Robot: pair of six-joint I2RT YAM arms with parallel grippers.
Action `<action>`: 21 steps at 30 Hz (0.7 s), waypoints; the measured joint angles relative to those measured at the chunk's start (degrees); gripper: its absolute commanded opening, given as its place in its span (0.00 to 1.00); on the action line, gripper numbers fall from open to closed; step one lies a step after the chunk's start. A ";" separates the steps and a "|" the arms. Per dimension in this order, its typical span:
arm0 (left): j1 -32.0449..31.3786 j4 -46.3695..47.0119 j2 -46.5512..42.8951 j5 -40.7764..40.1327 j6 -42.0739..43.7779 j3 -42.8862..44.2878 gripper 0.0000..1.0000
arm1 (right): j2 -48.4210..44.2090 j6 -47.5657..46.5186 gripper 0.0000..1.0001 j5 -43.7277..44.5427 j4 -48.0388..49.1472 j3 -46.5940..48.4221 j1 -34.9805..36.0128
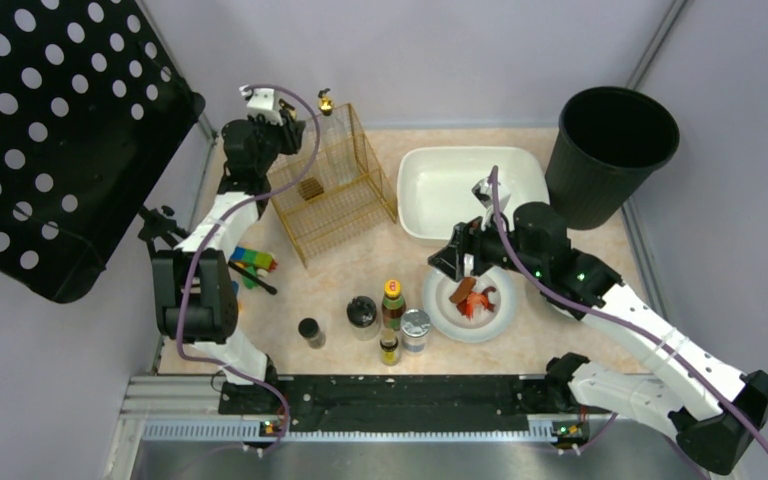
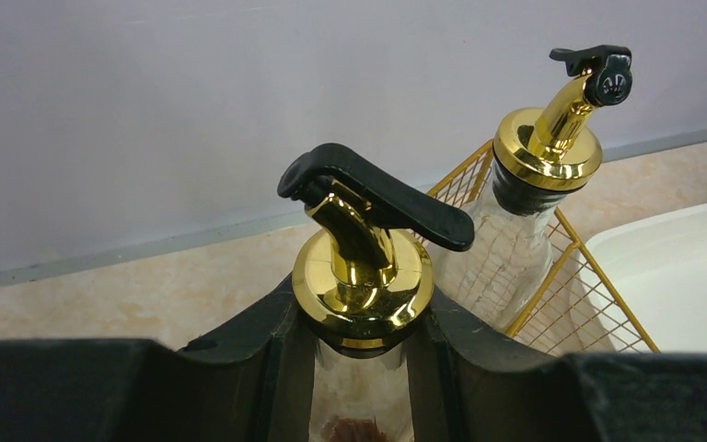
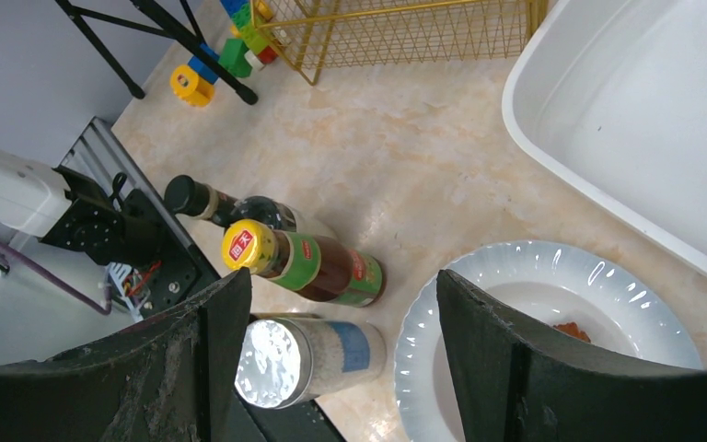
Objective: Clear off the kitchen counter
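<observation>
Kitchen counter (image 1: 350, 270) spreads beneath both arms, cluttered in the middle. The left gripper (image 2: 359, 345) pinches a gold-spouted oil bottle (image 2: 361, 276) beside its twin (image 2: 543, 147) in the wire basket (image 2: 589, 304). Stowing seems underway, so next comes lowering it inside and releasing. The right gripper (image 3: 341, 304) hangs spread above the plate (image 3: 515, 267).

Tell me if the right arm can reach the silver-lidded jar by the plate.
Probably yes: the right gripper hangs open and empty over the plate, and the silver-lidded jar stands just beside it, nothing above its lid.
</observation>
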 measured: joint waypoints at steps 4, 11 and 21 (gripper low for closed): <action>0.04 1.97 0.00 -0.42 -0.37 -1.01 0.32 | 0.00 0.02 0.73 0.00 -0.02 0.00 0.00; 0.02 2.69 0.00 -0.57 -1.62 -1.81 0.87 | -0.42 0.09 0.73 0.07 -0.11 0.00 0.02; -0.20 0.94 -0.04 0.39 -3.89 -1.64 0.99 | -0.68 0.52 0.73 0.48 -0.13 0.00 0.04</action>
